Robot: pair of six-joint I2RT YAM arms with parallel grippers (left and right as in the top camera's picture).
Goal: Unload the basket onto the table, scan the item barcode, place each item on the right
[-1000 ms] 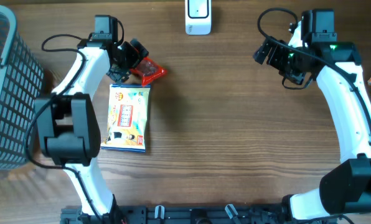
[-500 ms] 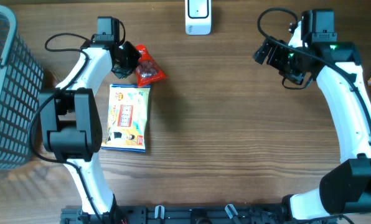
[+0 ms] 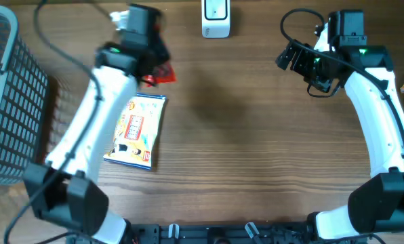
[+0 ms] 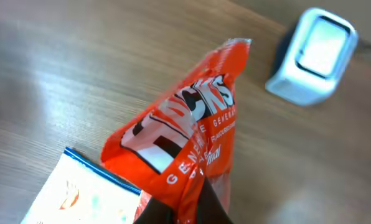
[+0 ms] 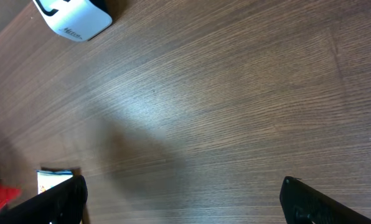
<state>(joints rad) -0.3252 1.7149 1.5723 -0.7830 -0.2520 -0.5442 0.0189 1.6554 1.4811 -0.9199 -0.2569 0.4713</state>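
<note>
Your left gripper (image 4: 197, 202) was clenched on one end of the red snack packet (image 4: 188, 127). Its dark fingers pinched the crumpled foil at the bottom of the wrist view. The packet stretched away from the fingers with its white lettering facing the wrist camera. Its far sealed end pointed toward the white scanner (image 4: 313, 56), near it but not touching. From overhead, only a corner of the packet (image 3: 160, 73) showed beside the gripper, left of the scanner (image 3: 215, 17) at the table's far edge.

A yellow-and-white snack bag (image 3: 135, 130) lay flat and slightly tilted on the wooden table (image 3: 256, 149), close by the held packet. A grey basket (image 3: 5, 102) sat at the left edge.

Your right gripper (image 5: 182, 205) hung with its jaws spread wide and nothing between them, well apart from the packet.
</note>
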